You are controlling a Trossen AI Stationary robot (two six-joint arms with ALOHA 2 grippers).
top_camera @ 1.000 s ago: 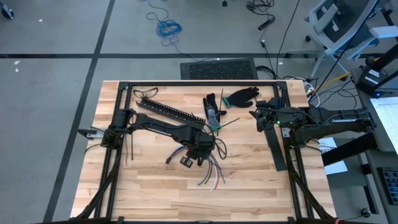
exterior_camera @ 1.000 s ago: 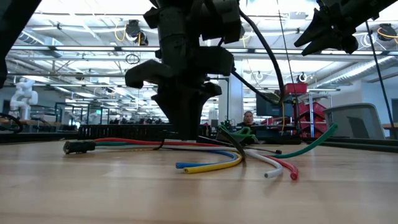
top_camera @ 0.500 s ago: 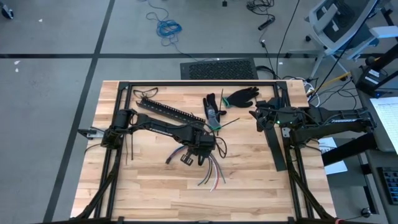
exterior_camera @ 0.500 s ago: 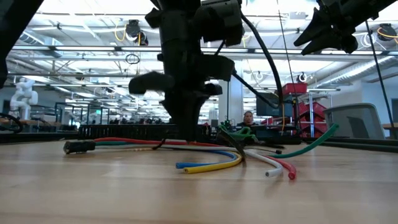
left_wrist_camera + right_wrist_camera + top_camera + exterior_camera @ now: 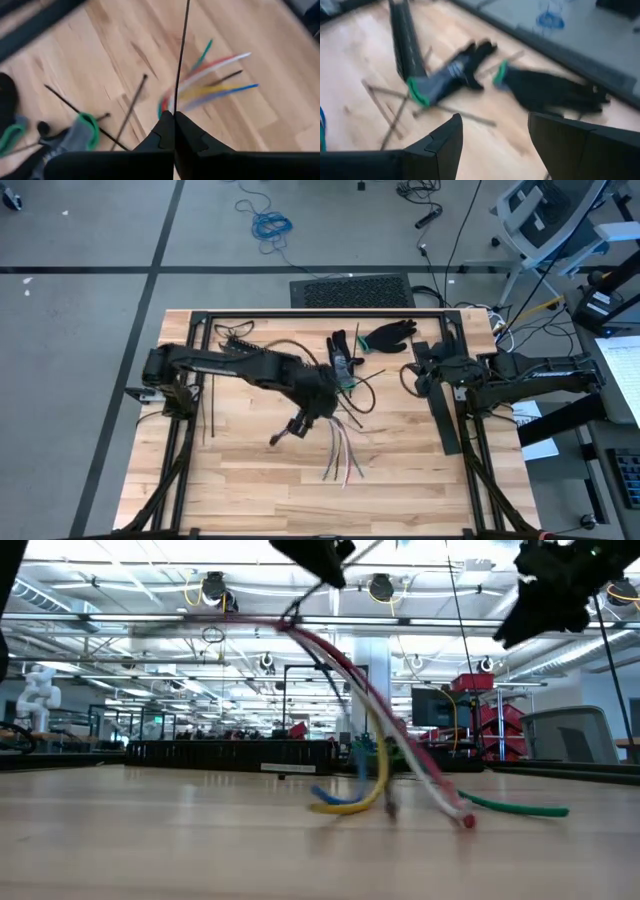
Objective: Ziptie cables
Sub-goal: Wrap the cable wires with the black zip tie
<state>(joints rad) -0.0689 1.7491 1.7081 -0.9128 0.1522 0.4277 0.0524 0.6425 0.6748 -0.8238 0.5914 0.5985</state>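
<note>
Five coloured cables (image 5: 400, 765) dangle beneath the clenched left gripper (image 5: 174, 116), hung from the thin black ziptie it pinches, presumably to bunch them for tying.

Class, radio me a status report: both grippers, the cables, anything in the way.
Left gripper shut on thin black ziptie looped round coloured cables, one end lifted. Right gripper open, waiting beside. Thin dark zipties, black gloves nearby.

The high view looks straight down on the whole wooden table (image 5: 250, 480); the low view sits at tabletop level, facing the room. Both wrist views look close down at the tabletop, sharing the green-cuffed gloves (image 5: 450, 80) with the high view
</note>
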